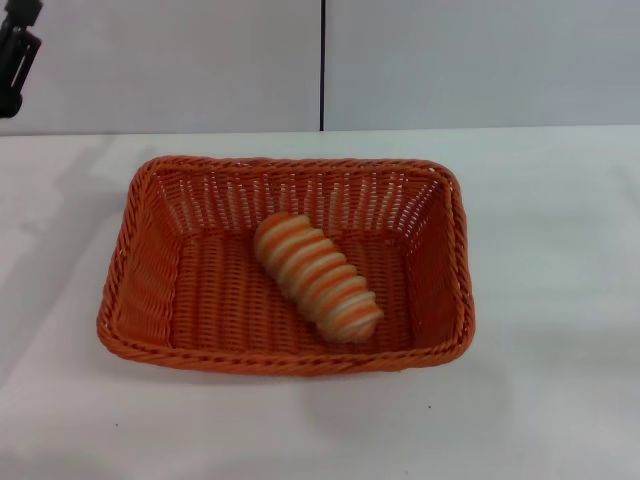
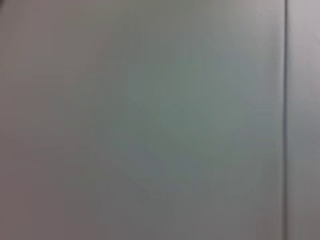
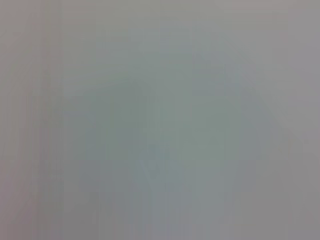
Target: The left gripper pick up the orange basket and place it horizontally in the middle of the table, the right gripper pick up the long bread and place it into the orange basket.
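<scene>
White table (image 1: 540, 400) is filling the head view, bare along its near edge and out to both sides. Nearest on it, the basket (image 1: 285, 358) is sitting flat around the middle, its long sides running left to right, near rim facing the robot. Inside, the bread (image 1: 317, 277) is lying on the basket floor, its long axis running diagonally from far-left to near-right, not touching any wall that I can make out. Judging from this, both placements are looking done and little is remaining but to keep the arms away.

Farther back, past the table's far edge, a pale wall with a dark vertical seam is standing. High at the far left corner a black part of the left gripper (image 1: 16, 55) is showing, well apart from the basket and holding nothing; whether its fingers are apart I cannot tell. The right gripper is not appearing in any view. Both wrist cameras are showing only blank grey surface, the left one with a thin vertical line.

Nothing is standing between the arms and the basket, and the left arm is the only one in sight of it.
</scene>
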`<control>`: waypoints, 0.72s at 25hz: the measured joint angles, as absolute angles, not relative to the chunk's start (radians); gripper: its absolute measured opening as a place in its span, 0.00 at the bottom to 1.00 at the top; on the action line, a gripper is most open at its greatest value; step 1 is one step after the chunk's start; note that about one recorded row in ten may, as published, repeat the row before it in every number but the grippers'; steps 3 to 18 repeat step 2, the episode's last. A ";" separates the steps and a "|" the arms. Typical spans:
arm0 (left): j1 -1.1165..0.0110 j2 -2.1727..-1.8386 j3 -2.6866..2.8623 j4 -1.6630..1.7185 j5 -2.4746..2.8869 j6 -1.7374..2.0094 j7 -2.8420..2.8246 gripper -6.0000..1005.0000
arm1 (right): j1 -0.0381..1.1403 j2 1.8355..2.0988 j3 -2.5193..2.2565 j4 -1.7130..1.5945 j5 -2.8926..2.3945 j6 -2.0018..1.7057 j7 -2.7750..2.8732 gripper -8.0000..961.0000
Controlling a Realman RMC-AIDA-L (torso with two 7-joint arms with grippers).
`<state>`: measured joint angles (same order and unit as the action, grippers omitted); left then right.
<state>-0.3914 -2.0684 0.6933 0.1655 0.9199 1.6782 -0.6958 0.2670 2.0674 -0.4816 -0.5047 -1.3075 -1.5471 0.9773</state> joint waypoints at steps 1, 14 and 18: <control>-0.389 -2.069 0.693 0.141 0.896 1.691 -0.626 0.60 | 0.249 2.071 -0.353 -0.427 -1.262 -1.558 0.839 0.69; -0.388 -2.070 0.693 0.125 0.879 1.699 -0.586 0.60 | 0.249 2.071 -0.353 -0.427 -1.262 -1.558 0.839 0.69; -0.388 -2.070 0.693 0.125 0.879 1.699 -0.586 0.60 | 0.249 2.071 -0.353 -0.427 -1.262 -1.558 0.839 0.69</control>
